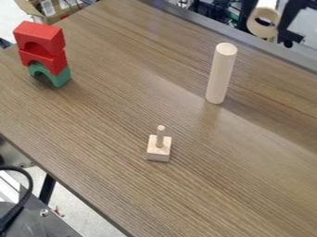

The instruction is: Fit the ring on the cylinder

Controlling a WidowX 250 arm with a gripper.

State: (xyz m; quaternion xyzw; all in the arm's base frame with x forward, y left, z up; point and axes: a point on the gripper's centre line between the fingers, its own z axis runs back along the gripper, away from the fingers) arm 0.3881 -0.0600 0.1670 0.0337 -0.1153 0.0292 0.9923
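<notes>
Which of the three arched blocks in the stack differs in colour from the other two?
The bottom block, on the tabletop: it is green, while the middle block and the top block are both red.

At 10 o'clock on the counter [111,115]: upper red arch block [51,34] stacked on lower red arch block [56,61], both above green arch block [60,78]. Just below centre, toward 6 o'clock: square wooden base [158,155] with thin upright peg [160,136]. Off-counter: cardboard box [26,6], 11 o'clock; curved black cable [28,186], 8 o'clock.
</notes>
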